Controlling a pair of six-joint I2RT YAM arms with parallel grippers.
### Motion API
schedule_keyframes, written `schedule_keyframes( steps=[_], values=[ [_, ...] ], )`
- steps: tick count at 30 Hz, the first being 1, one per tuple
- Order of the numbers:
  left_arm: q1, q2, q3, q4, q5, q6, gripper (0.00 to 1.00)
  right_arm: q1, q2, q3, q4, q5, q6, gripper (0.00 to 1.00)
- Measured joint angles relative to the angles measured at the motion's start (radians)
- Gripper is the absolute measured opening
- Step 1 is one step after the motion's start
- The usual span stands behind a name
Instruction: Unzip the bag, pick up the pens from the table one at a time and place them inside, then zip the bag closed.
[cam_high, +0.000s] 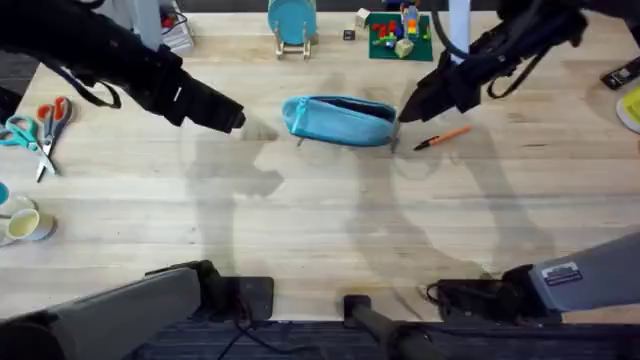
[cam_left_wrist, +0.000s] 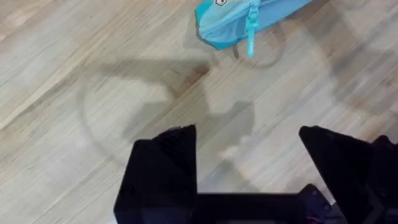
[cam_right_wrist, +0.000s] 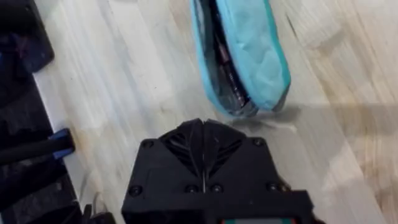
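The light blue bag (cam_high: 340, 120) lies on the table (cam_high: 320, 230) at mid-back, its zipper parted so the dark inside shows (cam_right_wrist: 221, 56). A teal pull tab (cam_left_wrist: 251, 31) hangs at its left end. One orange pen (cam_high: 443, 137) with a black tip lies just right of the bag. My left gripper (cam_high: 235, 118) hovers left of the bag, open and empty, its fingers (cam_left_wrist: 165, 168) spread wide above bare wood. My right gripper (cam_high: 405, 112) is at the bag's right end, shut (cam_right_wrist: 202, 124), with nothing visible between its fingers.
Orange-handled scissors (cam_high: 45, 125) and a tape roll (cam_high: 25, 225) sit at the left edge. A teal disc on a wooden stand (cam_high: 292, 22) and a green plate of toy bricks (cam_high: 398, 35) stand at the back. A black object (cam_high: 620, 72) lies far right.
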Motion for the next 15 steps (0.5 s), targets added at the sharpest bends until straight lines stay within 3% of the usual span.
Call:
schedule_keyframes(
  steps=[15],
  values=[
    [0.0,0.0,0.0,0.0,0.0,0.0,0.995,0.0,0.054,-0.001,0.136,-0.017,-0.003,0.03]
  ],
)
